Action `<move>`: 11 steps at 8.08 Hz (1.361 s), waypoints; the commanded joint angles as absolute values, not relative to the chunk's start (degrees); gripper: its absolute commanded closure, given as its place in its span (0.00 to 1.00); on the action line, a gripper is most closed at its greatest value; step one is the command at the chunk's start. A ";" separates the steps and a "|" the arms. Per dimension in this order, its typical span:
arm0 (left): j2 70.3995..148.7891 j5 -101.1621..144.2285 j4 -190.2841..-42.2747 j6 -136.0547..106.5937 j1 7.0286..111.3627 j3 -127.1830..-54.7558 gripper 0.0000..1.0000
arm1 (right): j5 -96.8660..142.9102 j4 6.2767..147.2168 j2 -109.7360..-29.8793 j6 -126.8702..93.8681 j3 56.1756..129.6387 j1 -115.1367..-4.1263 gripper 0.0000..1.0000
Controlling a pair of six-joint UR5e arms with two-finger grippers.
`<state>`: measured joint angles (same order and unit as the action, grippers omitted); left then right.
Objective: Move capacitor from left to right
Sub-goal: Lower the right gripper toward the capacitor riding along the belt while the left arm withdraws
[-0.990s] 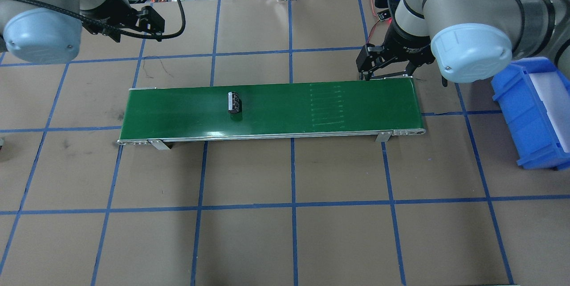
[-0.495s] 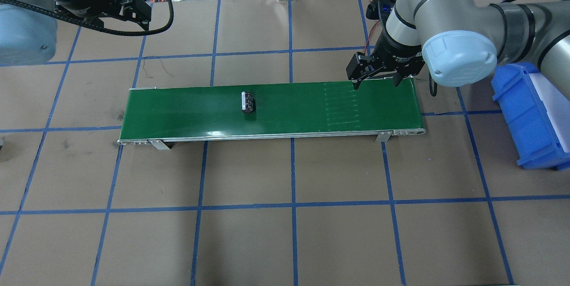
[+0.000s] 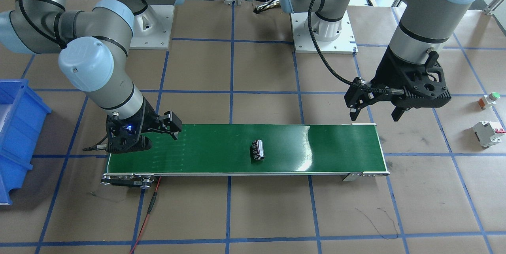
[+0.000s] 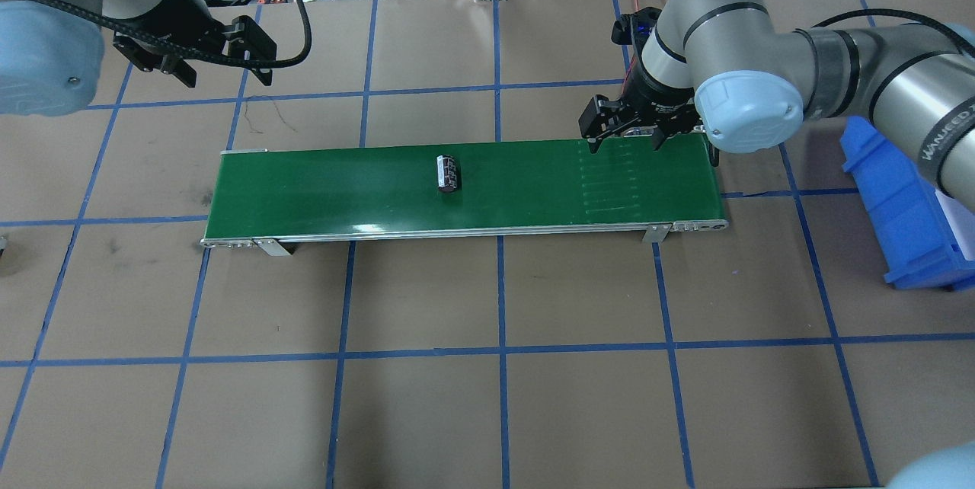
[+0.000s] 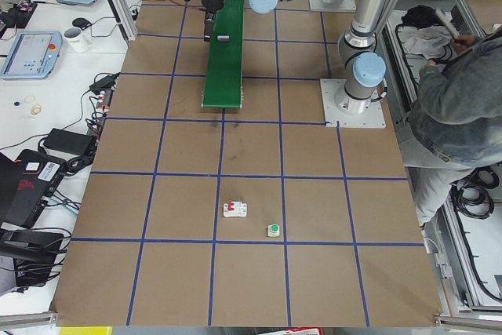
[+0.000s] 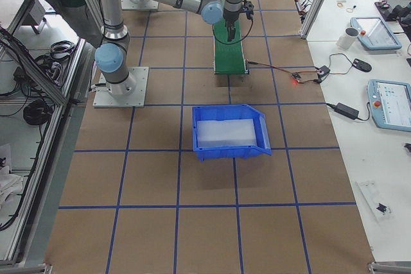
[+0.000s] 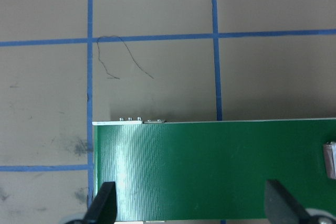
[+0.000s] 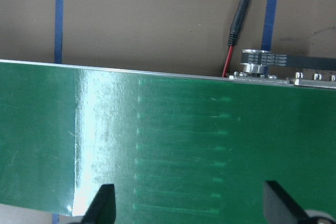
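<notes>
The capacitor [image 4: 449, 173], a stubby black cylinder with pale markings, lies on its side near the middle of the green conveyor belt [image 4: 533, 188]; it also shows in the front view [image 3: 257, 150] and at the right edge of the left wrist view [image 7: 330, 161]. My left gripper [image 4: 225, 71] is open and empty, raised above the table beyond the belt's left end [image 3: 374, 118]. My right gripper [image 4: 626, 143] is open and empty, low over the far edge of the belt near its right end; its fingers [image 8: 105, 203] frame bare belt.
A blue bin [image 4: 906, 199] stands on the table past the belt's right end. A white breaker with a red lever [image 3: 488, 133] and a green-capped push button [image 3: 489, 99] lie on the table on my left. A red cable [image 3: 152, 202] runs from the belt's motor end.
The capacitor has travelled right along the belt. My right gripper has moved left along the belt's far edge. My left gripper has shifted slightly and stays open.
</notes>
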<state>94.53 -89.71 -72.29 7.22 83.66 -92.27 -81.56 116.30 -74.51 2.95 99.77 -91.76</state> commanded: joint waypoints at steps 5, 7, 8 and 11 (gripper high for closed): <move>92.99 -89.56 -84.99 3.87 87.01 -92.28 0.00 | -75.85 121.64 -70.31 2.90 100.20 -90.70 0.00; 91.94 -89.56 -87.61 3.87 87.01 -92.29 0.00 | -75.85 121.47 -70.31 2.81 101.15 -90.70 0.00; 91.93 -89.65 -87.63 3.87 87.01 -92.29 0.00 | -75.85 121.55 -70.40 2.81 102.12 -90.70 0.00; 92.02 -89.39 -87.63 3.87 86.92 -92.20 0.00 | -75.59 121.38 -70.75 0.89 102.74 -90.62 0.00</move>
